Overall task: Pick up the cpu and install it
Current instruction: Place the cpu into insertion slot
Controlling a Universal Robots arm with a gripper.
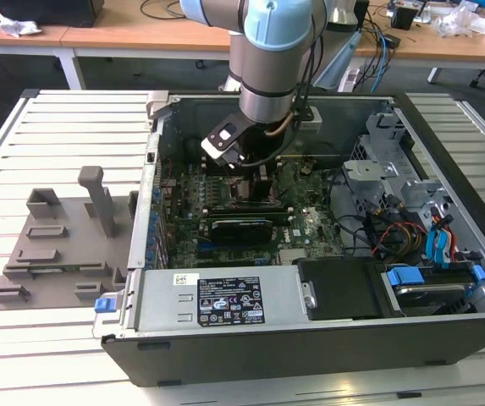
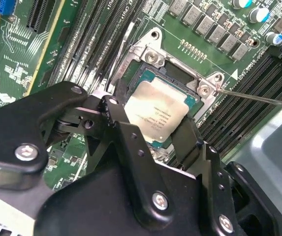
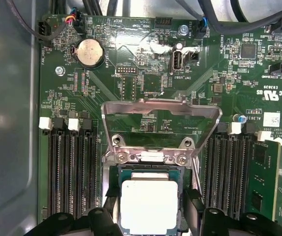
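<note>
Gripper (image 2: 153, 120) open around cpu (image 2: 156, 112), right over socket (image 2: 153, 58).
Ext. view: arm (image 1: 267, 59) reaches down into open case (image 1: 225, 338), upper centre; wrist hides cpu there; second wrist view: fingers (image 2: 115, 110) stand open at cpu's two sides; first wrist view adds raised load plate (image 3: 160, 109) beyond socket; coin cell (image 3: 90, 52) farther off.

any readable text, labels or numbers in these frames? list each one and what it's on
Nothing can be quoted reliably.
Black label on the grey metal box: print too small.
Small sticker beside it: too small.
White lettering on the motherboard: tiny and upside down.
White sticker on the motherboard: blurred.
cpu lid: faint etched lines, unreadable.
</note>
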